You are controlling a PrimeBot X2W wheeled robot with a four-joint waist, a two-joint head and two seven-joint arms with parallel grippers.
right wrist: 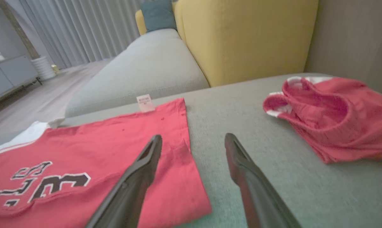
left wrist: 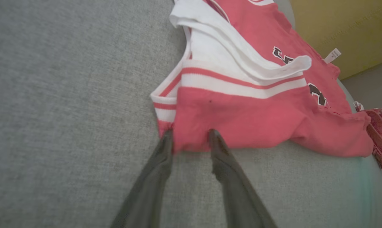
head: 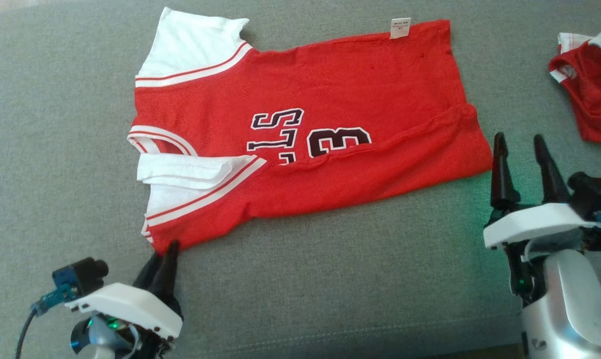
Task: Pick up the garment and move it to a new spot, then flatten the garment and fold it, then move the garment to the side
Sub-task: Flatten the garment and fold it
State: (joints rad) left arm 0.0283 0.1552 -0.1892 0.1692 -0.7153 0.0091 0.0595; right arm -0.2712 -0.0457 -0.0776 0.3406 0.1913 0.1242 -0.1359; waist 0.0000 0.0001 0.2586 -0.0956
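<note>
- left gripper (left wrist: 191,134): fingers half spread (not pinched), tips touching the jersey (head: 330,89) at its nearest corner, which sits between them
- right gripper (head: 520,142): fingers spread wide, empty, the jersey's hem just to its left on the cushion (head: 330,279)

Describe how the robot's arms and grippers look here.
Both the left gripper and right gripper have two long, dark, tapering fingers on a white bracket. Each wrist carries a small dark camera with a blue connector; the left's trails a dark cable. The right forearm is a smooth silvery shell. Small green lights glow near both wrists.
</note>
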